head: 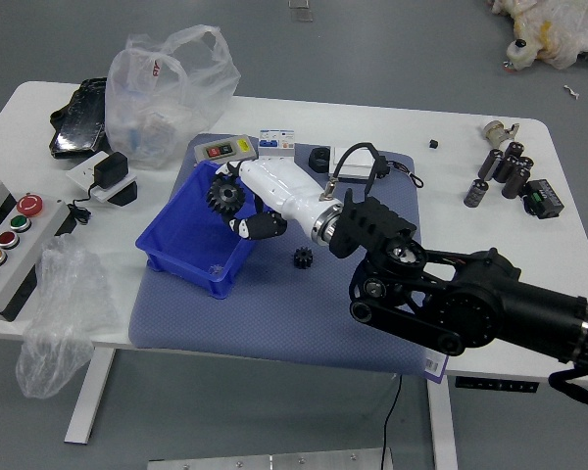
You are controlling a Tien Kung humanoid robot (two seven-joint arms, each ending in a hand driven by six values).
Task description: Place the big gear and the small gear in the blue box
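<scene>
White table [563, 250] carries a blue-gray mat [294, 323], which likely marks the work area. Right black arm [431, 284] reaches in from the right, low over the mat, to bring its hand above the box. Blue box [181, 235] sits at the mat's left part, skewed, long axis running near-left to far-right; open top leaves room to drop in. Right hand [284, 191], fingers pointing left, grips the big gear [225, 196] at the fingertips, probably so it releases clean of the walls. Big gear is over the box, not resting in it; round, so no clear long axis, toothed face roughly toward the camera, axle line with it. Small gear [303, 258] lies on the mat just right of the box, seemingly flat, axle line upright, ungripped; likely the next pick.
</scene>
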